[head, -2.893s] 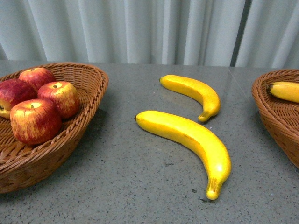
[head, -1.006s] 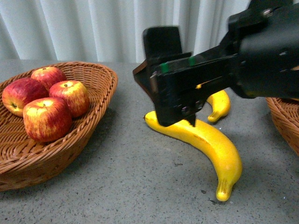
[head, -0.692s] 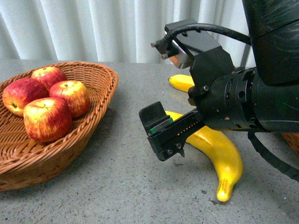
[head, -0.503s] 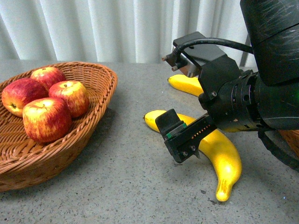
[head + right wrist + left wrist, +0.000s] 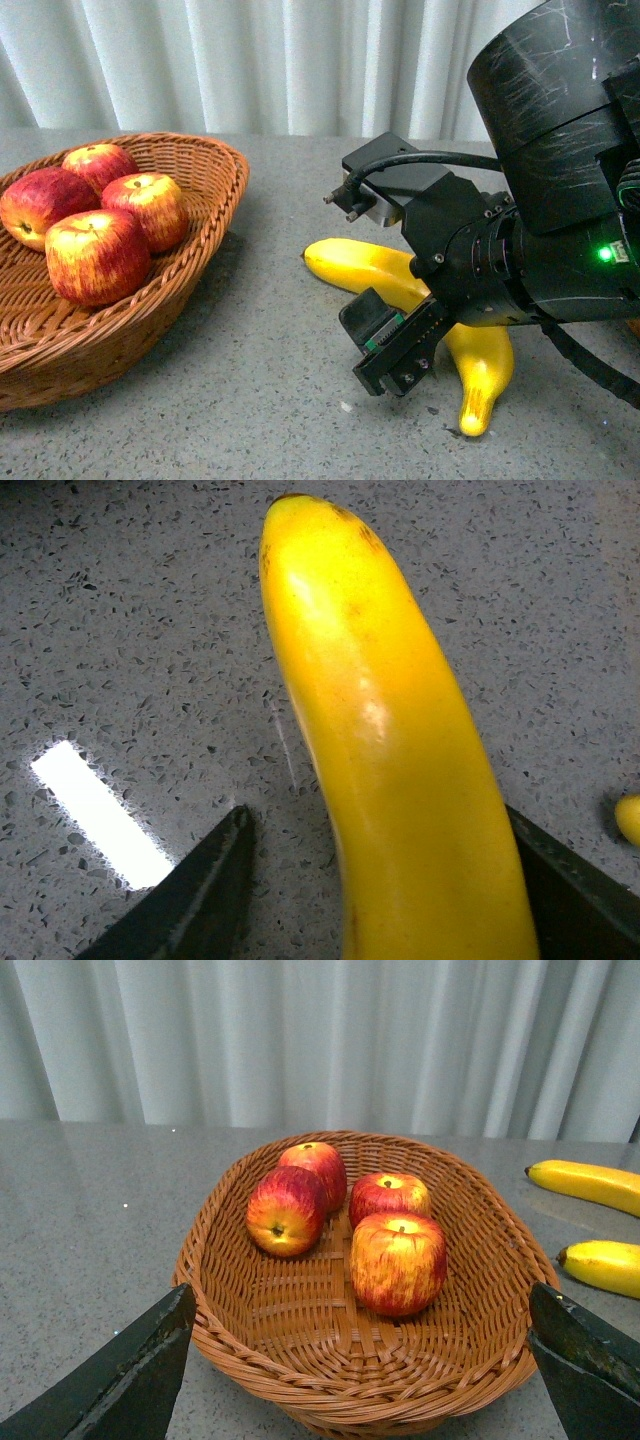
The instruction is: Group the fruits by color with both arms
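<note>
Your right gripper [image 5: 375, 825] is straddling the banana [image 5: 370, 680], released, your left gripper [image 5: 360, 1300] is hovering released before the apples [image 5: 398, 1260]

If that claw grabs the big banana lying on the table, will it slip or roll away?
Probably a bit slippery: the banana has glossy skin with bright highlights. Its curve lies flat on the table, so it likely won't roll, though it might pivot if nudged off-centre.

Wicker basket [image 5: 205, 250], grey table [image 5: 250, 405] (speckled), pale curtain [image 5: 250, 60]
</note>
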Robot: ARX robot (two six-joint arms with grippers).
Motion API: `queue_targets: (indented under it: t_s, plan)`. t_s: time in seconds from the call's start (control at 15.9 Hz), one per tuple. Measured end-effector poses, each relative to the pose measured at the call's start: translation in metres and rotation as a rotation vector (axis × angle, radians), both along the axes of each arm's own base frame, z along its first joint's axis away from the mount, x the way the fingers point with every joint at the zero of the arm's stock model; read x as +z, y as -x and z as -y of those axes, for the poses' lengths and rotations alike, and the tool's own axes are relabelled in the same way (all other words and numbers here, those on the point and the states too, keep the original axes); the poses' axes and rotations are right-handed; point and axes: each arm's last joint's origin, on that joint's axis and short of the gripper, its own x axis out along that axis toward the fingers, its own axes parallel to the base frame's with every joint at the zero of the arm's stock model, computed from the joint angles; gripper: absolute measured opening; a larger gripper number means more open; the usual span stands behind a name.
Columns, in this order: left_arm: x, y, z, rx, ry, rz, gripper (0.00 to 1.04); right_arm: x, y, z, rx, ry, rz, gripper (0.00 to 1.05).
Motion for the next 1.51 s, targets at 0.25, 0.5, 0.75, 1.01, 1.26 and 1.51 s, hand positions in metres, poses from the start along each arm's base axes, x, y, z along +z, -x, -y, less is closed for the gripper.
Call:
queue_targets:
  t_s: [0.25,0.5,0.75,1.01,1.26,1.51]
  plan:
    - [0.000,0.000,0.000,0.000,0.000,0.000,0.98,-0.001,0.001,0.000,0.010,-0.002,-0.009,0.57]
    - [0.000,0.000,0.000,0.000,0.000,0.000,0.98,0.007,-0.002,0.007,0.003,-0.053,-0.014,0.37]
    - [0.000,0.000,0.000,0.000,0.000,0.000,0.98,0.087,-0.021,0.058,-0.117,-0.343,0.166,0.36]
    - [0.000,0.000,0.000,0.000,0.000,0.000,0.98,0.122,-0.020,0.162,-0.306,-0.227,0.455,0.36]
    - [0.000,0.000,0.000,0.000,0.000,0.000,0.98,0.084,0.005,0.232,-0.347,0.041,0.371,0.36]
    - [0.000,0.000,0.000,0.000,0.000,0.000,0.98,0.059,0.024,0.228,-0.235,0.100,0.275,0.53]
